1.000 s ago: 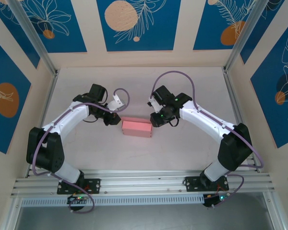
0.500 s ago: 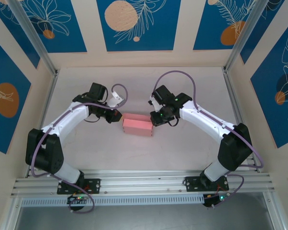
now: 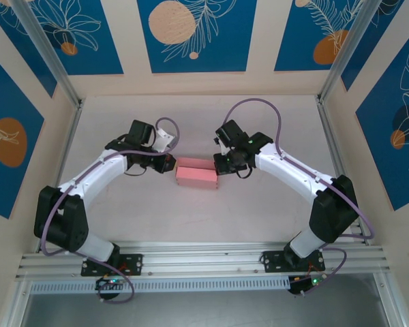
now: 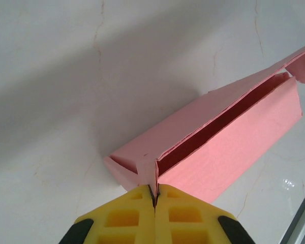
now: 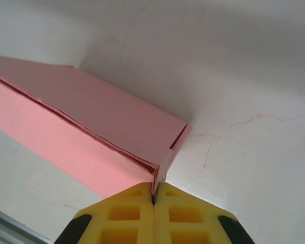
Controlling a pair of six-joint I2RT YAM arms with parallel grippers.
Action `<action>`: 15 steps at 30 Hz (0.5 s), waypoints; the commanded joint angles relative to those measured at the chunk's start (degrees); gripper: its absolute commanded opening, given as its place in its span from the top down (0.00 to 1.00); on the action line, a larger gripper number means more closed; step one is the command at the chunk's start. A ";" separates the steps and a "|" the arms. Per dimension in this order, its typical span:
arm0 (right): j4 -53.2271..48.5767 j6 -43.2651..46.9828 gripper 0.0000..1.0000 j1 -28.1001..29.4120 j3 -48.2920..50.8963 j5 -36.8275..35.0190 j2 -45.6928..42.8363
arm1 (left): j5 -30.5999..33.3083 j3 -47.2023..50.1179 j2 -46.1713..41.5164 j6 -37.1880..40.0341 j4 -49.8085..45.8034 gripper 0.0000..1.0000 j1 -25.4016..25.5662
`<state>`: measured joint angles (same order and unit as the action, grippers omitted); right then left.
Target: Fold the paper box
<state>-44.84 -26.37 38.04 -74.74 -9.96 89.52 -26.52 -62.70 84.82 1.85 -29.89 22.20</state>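
**Both grippers pinch the ends of the pink box**

Standing over the table [image 3: 191, 225], I see the paper box [image 3: 196, 174] lying on its long side in the middle, squarely between the two tools. The left gripper [image 3: 170, 162] meets one short end and the right gripper [image 3: 219, 163] meets the other, so the box spans the space from fingertip to fingertip. From up here it looks like a partly open pink block, and the jaws themselves are too small to judge.

The wrist cameras settle that. In the left wrist view, the left gripper [image 4: 154, 195] has its yellow fingers [image 4: 127, 218] pressed together, with a thin upright edge of pink card caught in the seam between them. Straight ahead of those fingers the box [image 4: 234, 137] stretches away, and its top is not fully down: a long dark slot runs along it, showing the inside. A small rounded flap sticks out at the far end.

In the right wrist view, the right gripper [image 5: 153, 195] is likewise closed tight on a sliver of card at the near corner of the box [image 5: 91, 127]. From this side the top panel lies nearly flat, with only layered card edges showing along the long seam. Just ahead of the fingertips, the end flap sits slightly set in from the corner.
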 commanded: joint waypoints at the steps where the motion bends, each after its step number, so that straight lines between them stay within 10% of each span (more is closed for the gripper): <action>1: 8.60 -4.28 0.95 0.68 1.22 2.87 -0.54 | -2.26 1.63 -2.69 -4.21 4.92 0.97 2.58; 15: 12.16 -6.48 0.95 2.29 4.97 0.99 -1.37 | 0.78 8.51 -5.40 -10.22 11.46 0.97 4.35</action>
<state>-36.86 -32.10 38.65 -70.17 -11.88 89.49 -22.37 -54.65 81.12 -7.05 -21.76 24.40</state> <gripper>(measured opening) 0.060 0.039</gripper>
